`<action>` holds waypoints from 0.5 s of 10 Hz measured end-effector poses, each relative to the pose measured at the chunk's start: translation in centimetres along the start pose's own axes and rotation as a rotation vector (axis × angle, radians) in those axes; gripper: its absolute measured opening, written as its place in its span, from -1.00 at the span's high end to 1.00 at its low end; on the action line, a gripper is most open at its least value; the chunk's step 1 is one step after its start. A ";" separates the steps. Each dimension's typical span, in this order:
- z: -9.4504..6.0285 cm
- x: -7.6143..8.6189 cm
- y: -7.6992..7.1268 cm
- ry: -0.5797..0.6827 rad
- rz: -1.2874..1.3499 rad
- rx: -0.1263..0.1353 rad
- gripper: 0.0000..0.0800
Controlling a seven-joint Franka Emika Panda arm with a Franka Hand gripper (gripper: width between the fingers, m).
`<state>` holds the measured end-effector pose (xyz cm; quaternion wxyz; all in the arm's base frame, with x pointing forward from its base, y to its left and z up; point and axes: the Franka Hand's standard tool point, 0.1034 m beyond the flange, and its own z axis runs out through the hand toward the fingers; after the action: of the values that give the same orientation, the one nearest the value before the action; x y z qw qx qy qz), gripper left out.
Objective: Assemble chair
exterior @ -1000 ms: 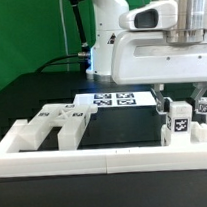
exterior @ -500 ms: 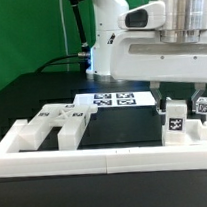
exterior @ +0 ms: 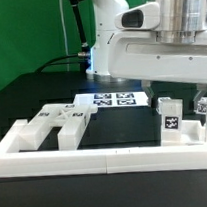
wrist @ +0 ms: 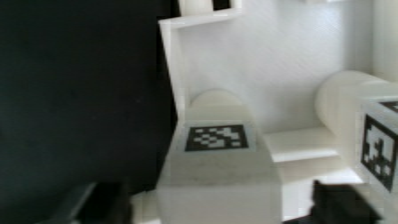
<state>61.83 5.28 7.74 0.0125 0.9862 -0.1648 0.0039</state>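
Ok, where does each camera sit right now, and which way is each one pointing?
Exterior view: off the arm, low outside the border rail, facing across the table toward the green backdrop; the arm's white links show.
Wrist view: on the wrist, looking down at a tagged chair piece; dark tips of the open jaws flank it.
Shared: probably that chair piece under the arm.

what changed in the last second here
The gripper opened and let go of the tagged chair piece on the exterior view's right, which now sits slightly further left. The other pieces and the marker board stayed put.
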 end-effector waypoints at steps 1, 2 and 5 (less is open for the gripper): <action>-0.1 0.0 0.0 0.001 -0.005 0.001 -0.39; -0.3 0.0 -0.1 0.004 -0.021 0.002 -0.57; -1.1 -0.4 -0.6 0.046 -0.067 0.015 -0.62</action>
<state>61.67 5.99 8.86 0.0090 0.9910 -0.1310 0.0275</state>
